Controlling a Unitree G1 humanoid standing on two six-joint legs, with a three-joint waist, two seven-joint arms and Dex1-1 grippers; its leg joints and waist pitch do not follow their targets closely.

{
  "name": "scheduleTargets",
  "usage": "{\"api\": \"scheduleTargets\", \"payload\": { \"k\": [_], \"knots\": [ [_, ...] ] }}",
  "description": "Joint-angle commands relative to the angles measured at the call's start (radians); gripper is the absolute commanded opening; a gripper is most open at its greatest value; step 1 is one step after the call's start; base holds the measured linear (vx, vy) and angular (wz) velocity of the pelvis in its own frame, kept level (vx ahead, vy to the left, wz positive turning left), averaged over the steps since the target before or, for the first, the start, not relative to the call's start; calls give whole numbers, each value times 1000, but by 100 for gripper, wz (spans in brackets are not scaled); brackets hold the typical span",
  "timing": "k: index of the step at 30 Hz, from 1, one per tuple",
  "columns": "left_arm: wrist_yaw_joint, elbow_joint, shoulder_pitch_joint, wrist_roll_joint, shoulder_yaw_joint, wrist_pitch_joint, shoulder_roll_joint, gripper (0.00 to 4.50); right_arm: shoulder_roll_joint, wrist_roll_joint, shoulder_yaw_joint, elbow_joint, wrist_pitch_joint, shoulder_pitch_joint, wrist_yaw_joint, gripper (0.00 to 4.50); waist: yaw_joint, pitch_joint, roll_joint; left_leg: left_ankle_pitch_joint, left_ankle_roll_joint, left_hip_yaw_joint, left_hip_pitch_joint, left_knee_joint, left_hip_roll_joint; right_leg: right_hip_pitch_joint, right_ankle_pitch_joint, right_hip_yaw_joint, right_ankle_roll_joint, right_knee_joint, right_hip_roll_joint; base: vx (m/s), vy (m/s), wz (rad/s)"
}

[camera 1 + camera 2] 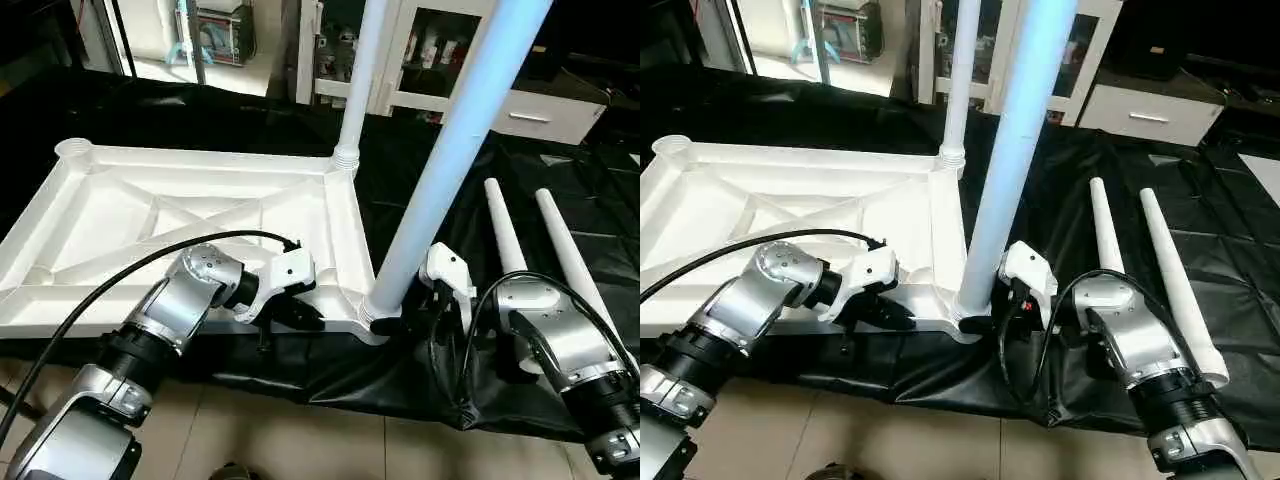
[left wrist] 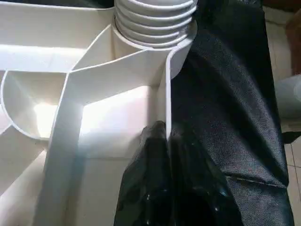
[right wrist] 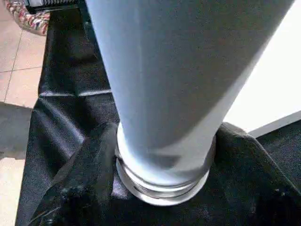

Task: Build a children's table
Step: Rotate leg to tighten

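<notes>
- Progress stands near halfway, as I judge it: the white plastic rectangular table top [image 1: 200,215] lies upside down on the black-covered worktop [image 1: 420,190], its X-ribbed underside facing up, with two long tapered white tube legs standing in corner sockets.
- Right claw [image 1: 392,322] sits at the foot of the near upright leg [image 1: 440,170], one black finger [image 3: 70,188] on each side of its threaded base; the jaws look set around the leg, but whether they press on it I cannot tell.
- Left claw [image 2: 162,141] is closed, pinching the thin rim wall of the top just beside that same corner socket.
- Far upright leg [image 1: 362,80] stands at the corner beyond both claws.
- Still to do: two loose white legs [image 1: 530,240] lie side by side on the worktop, just beyond the right claw, and the far left socket [image 1: 73,150] stands empty; the near left corner is out of frame to the left.
- Writing: no brand, label or lettering can be read anywhere.
</notes>
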Motion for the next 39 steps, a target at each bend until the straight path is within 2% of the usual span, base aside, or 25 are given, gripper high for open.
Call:
{"api": "scheduleTargets", "payload": {
  "k": [1,3,4,5,8,9,10,11,12,13,14,15,16,17,18,19,22,31,32,33,35,36,39],
  "knots": [
    [-29,-5,13,8,-40,18,-8,0,19,-1,-3,11,10,-2,-23,272,0,-66,1,-196,32,-30,31,-70,66,38,-122,41,-261,-60,-70,0,0,0],
    [12,11,6,14,-26,38,-19,0,59,-22,-25,46,20,-17,-124,272,0,-64,0,-211,25,-31,30,-72,66,37,-147,41,-256,-63,-70,0,0,0],
    [30,21,1,17,-20,45,-25,0,72,-30,-33,61,22,-24,-159,272,-7,-61,2,-232,12,-33,26,-75,65,36,-185,42,-249,-67,-71,0,0,0],
    [58,36,-6,19,-11,52,-35,0,87,-34,-43,77,29,-32,-196,272,-10,-59,0,-270,-9,-37,25,-79,64,39,-253,39,-227,-73,-71,0,0,0],
    [226,123,-51,24,54,99,-97,0,164,-40,-88,145,91,-69,-366,270,-25,-53,2,-376,-56,-42,37,-82,62,23,-401,39,-195,-86,-71,0,0,0],
    [276,148,-66,23,75,117,-116,0,188,-42,-100,161,110,-77,-416,270,-27,-53,1,-395,-63,-45,39,-83,62,22,-429,37,-187,-90,-73,0,0,0],
    [276,148,-66,23,75,117,-116,0,188,-42,-100,161,110,-77,-416,270,-31,-56,-1,-406,-71,-48,39,-82,61,23,-447,35,-174,-92,-75,0,0,0],
    [373,193,-92,20,114,142,-153,0,239,-58,-122,200,137,-96,-545,270,-34,-57,0,-394,-74,-49,35,-85,63,24,-431,37,-168,-91,-74,0,0,0],
    [493,244,-119,15,160,151,-196,0,301,-87,-148,249,159,-116,-717,270,-35,-58,4,-393,-73,-47,36,-83,59,19,-419,37,-173,-89,-73,0,0,0],
    [493,244,-119,15,160,151,-196,0,301,-87,-148,249,159,-116,-717,270,-38,-59,4,-401,-86,-49,39,-82,58,14,-421,36,-174,-91,-72,0,0,0],
    [534,259,-127,13,176,151,-210,0,321,-98,-157,266,165,-123,-777,270,-39,-59,-3,-398,-80,-50,34,-83,56,23,-426,33,-162,-94,-73,0,0,0],
    [559,273,-134,11,187,150,-222,0,340,-110,-166,283,165,-129,-838,270,-35,-59,2,-393,-77,-50,36,-83,57,22,-422,35,-158,-95,-76,0,0,0],
    [647,325,-156,18,212,124,-254,0,397,-119,-164,307,148,-134,-904,270,-34,-58,5,-395,-68,-46,41,-81,56,13,-415,38,-155,-99,-74,0,0,0],
    [675,344,-165,17,222,115,-268,0,423,-125,-159,310,146,-137,-924,270,-35,-58,6,-400,-68,-45,41,-82,55,11,-415,38,-154,-100,-73,0,0,0],
    [693,358,-171,15,228,110,-278,0,439,-128,-156,311,147,-140,-936,269,-35,-59,3,-395,-65,-44,39,-82,54,15,-410,38,-152,-100,-71,0,0,0],
    [705,368,-176,13,232,104,-285,0,449,-130,-152,311,146,-144,-938,269,-29,-59,3,-393,-58,-43,44,-82,56,12,-402,39,-149,-101,-72,0,0,0],
    [712,391,-193,13,233,93,-298,0,467,-129,-151,321,139,-164,-947,269,-28,-59,7,-373,-47,-44,37,-86,56,19,-363,40,-147,-96,-71,0,0,0],
    [677,415,-200,21,218,76,-292,0,454,-138,-160,327,83,-179,-938,269,-28,-58,9,-366,-43,-41,36,-88,57,20,-344,42,-155,-96,-72,0,0,0],
    [636,414,-192,21,206,64,-279,0,434,-99,-160,276,74,-160,-839,304,-27,-58,9,-369,-39,-40,36,-88,57,21,-345,41,-154,-97,-72,0,0,0],
    [636,414,-192,21,206,64,-279,0,434,-99,-160,276,74,-160,-839,304,-26,-58,8,-365,-36,-41,36,-87,58,22,-340,42,-153,-96,-73,0,0,0],
    [609,402,-182,21,197,61,-268,0,423,-68,-174,237,82,-146,-803,339,-23,-59,10,-336,-24,-39,33,-87,58,25,-309,43,-161,-93,-72,0,0,0],
    [582,390,-169,24,188,49,-255,0,401,-50,-181,187,86,-127,-774,339,-22,-59,7,-330,-19,-39,31,-87,58,27,-299,44,-161,-92,-71,0,0,0],
    [556,373,-152,27,177,43,-241,0,362,-39,-188,118,100,-100,-753,365,-28,-61,3,-285,1,-43,16,-89,59,40,-273,41,-156,-85,-75,0,0,0]
  ]
}}
